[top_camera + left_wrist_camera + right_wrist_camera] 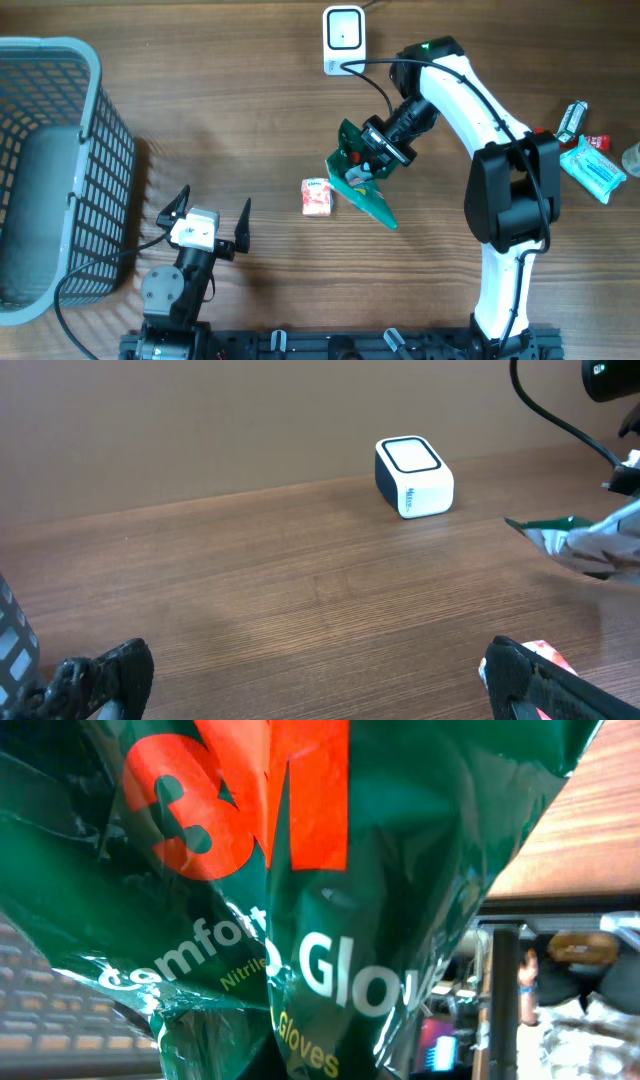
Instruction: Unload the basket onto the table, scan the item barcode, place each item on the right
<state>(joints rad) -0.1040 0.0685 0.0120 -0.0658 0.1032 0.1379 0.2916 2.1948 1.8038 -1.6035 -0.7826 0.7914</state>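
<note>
White-shelled right arm [470, 95] has black joints and cable.

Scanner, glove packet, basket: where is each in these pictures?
Scanner [343, 32]: overhead view, white top face.
Glove packet [373, 204]: overhead view, lower green tip.
Basket [50, 46]: overhead view, upper rim.

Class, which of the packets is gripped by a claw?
The green gloves packet, pinched in the right claw; the pink-and-white packet and the blue packet lie on the table, untouched.
</note>
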